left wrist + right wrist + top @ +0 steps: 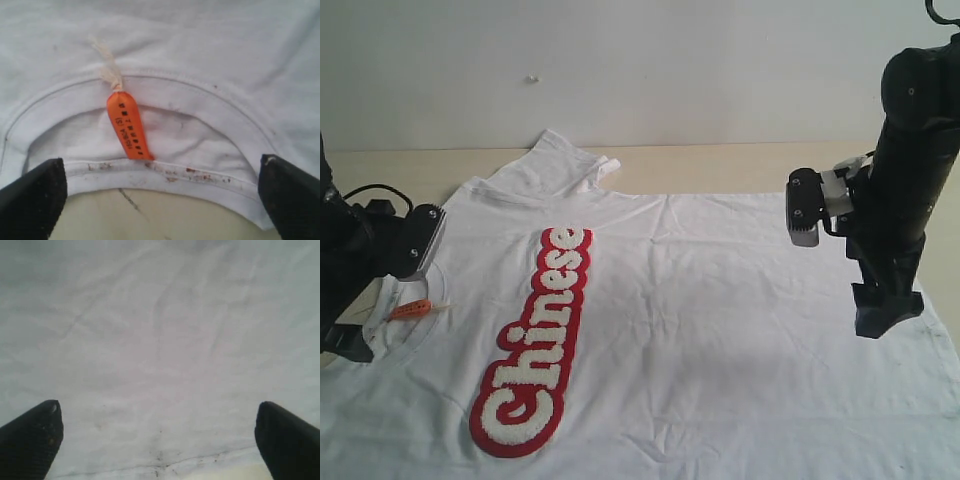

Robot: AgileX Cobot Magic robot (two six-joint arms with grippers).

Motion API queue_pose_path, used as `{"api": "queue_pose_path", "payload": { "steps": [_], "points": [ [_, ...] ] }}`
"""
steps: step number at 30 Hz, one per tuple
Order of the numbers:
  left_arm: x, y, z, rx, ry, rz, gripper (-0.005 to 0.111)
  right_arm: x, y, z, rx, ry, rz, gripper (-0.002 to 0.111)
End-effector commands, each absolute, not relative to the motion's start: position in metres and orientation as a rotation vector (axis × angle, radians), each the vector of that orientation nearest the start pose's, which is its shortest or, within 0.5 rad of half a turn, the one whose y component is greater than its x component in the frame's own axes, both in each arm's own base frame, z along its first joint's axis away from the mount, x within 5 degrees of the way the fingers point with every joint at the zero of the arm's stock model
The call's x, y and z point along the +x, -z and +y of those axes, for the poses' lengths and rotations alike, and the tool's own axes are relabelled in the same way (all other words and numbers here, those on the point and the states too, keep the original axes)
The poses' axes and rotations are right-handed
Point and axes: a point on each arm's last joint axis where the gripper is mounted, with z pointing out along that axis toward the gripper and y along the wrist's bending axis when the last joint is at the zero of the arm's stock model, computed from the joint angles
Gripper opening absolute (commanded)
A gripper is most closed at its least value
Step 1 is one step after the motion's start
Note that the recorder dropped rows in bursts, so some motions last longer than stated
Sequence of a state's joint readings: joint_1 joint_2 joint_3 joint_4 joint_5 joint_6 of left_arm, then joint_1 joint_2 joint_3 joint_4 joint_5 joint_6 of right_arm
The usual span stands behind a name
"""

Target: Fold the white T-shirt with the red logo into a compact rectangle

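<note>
The white T-shirt [720, 300] lies spread face-up over most of the tabletop [740, 165]. Its neck is toward the left arm and its hem toward the right, and the red logo [535, 345] runs across the chest. It is thin cotton — light, limp and likely to sag or drag wherever it is not held. A single pinch would probably raise only a peak of cloth and pull wrinkles through the rest. The fuzzy logo patch looks thicker and stiffer than the fabric around it, so a crease would likely sit better beside it than across it.

The left jaws stand wide apart and empty, straddling the ribbed neckline [165, 172] with the orange neck tag [129, 125] between them. The right jaws are just as wide and hold nothing, poised over plain cloth near the hem [165, 460]. The doubled collar band and the stitched hem look like the firmest places to take hold, one end for each arm.

Open room is scarce — only a bare strip shows along the far side by the wall, where one sleeve [565, 160] lies bunched. The near side of the shirt runs out of the exterior view, so its edge there cannot be judged. Any fold will probably have to land on the shirt itself.
</note>
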State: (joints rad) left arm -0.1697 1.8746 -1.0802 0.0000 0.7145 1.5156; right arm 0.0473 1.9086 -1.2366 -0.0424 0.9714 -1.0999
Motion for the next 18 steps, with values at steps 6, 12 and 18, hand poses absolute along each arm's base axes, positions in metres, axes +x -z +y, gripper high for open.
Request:
{"api": "queue_pose_path", "payload": {
  "steps": [6,12,18],
  "points": [
    [0.338,-0.145,-0.063,-2.48,0.117,-2.199,0.105,0.349,-0.176,0.024,-1.89,-0.116,2.432,0.105],
    [0.339,-0.145,-0.063,-2.49,0.119,-2.205,0.105,0.345,-0.167,-0.001,-2.041,-0.228,2.406,0.105],
    [0.341,-0.145,-0.067,-2.522,0.103,-2.234,0.105,0.351,-0.171,-0.038,-1.856,-0.368,2.514,0.105]
  ]
}}
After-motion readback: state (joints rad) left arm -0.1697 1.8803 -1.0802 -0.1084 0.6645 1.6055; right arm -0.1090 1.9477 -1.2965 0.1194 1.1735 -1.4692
